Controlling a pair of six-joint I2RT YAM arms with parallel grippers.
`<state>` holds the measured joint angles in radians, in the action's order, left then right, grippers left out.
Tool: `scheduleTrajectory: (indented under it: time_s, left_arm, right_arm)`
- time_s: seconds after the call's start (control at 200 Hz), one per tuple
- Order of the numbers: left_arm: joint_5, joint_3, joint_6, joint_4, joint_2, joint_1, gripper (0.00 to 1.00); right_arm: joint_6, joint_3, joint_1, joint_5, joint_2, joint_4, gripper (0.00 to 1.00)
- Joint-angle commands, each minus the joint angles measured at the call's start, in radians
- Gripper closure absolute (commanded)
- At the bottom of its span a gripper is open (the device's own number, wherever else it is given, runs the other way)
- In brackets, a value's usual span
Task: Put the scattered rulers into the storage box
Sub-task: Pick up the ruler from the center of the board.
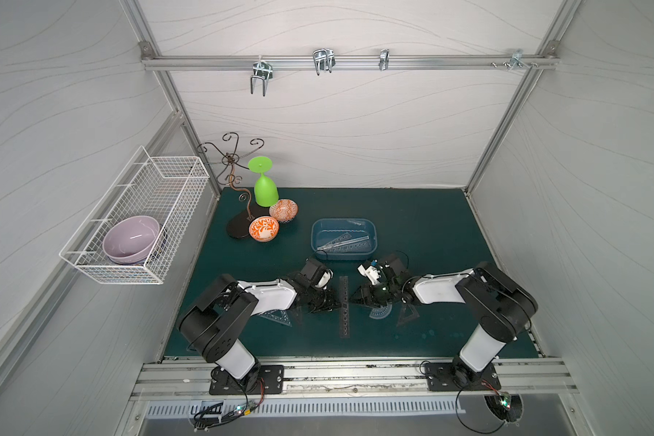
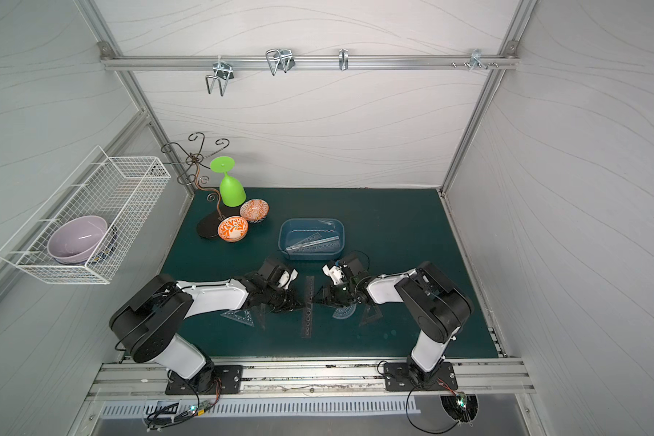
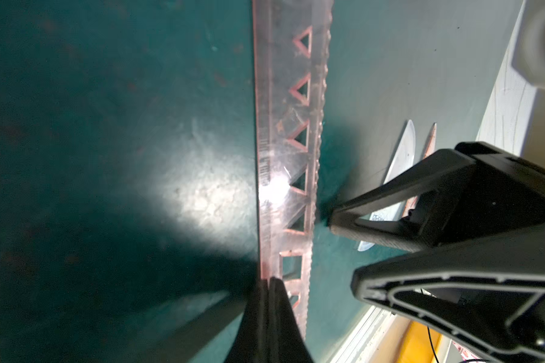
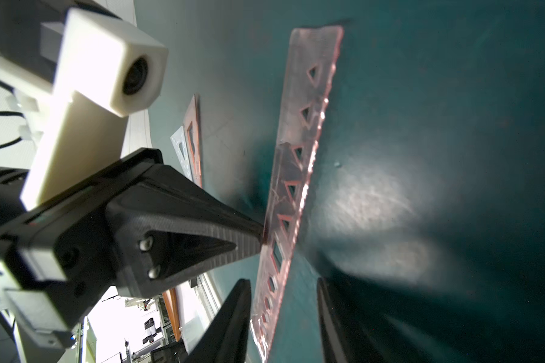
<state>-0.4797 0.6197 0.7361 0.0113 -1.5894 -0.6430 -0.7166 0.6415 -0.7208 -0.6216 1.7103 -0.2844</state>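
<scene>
Two top views: what is shown?

A long smoky ruler (image 1: 343,305) is seen on the green mat (image 1: 412,226) near the blue storage box (image 1: 350,257), between left gripper (image 1: 335,303) and right gripper (image 1: 353,298).

And the wrist views?

Left wrist: fingers (image 3: 255,320) are pressed together on the ruler's (image 3: 288,125) edge. Right wrist: the ruler (image 4: 299,151) looks tipped between the right gripper's (image 4: 282,284) parted jaws. Light, stiff, slippery plastic is judged; a pinch across the raised long edge is advised.

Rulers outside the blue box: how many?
5: a long dark strip mid-mat, a clear triangle and a smoky triangle by the left arm, a protractor and a dark triangle by the right arm. The arms may hide more.
</scene>
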Motion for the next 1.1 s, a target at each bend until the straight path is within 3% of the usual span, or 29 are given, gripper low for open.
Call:
scheduleTrajectory:
  time_s: [0.0,0.5,0.85,1.095]
  left_arm:
    - [0.020,-0.024,-0.009,-0.011,-0.038,-0.003,0.95]
    - [-0.013,-0.064,-0.017,0.035,-0.048,0.026,0.96]
    - [-0.027,-0.096,-0.021,0.055,-0.023,0.049,0.96]
    - [-0.047,-0.108,-0.037,0.047,0.017,0.081,0.98]
  right_arm:
    - [-0.043,0.019,-0.021,0.009,0.039,-0.016,0.61]
    - [-0.173,0.018,-0.032,-0.026,0.093,-0.125,0.63]
    - [-0.163,0.052,-0.033,-0.022,0.162,-0.101,0.76]
    - [-0.162,0.060,-0.025,-0.036,0.192,-0.112,0.99]
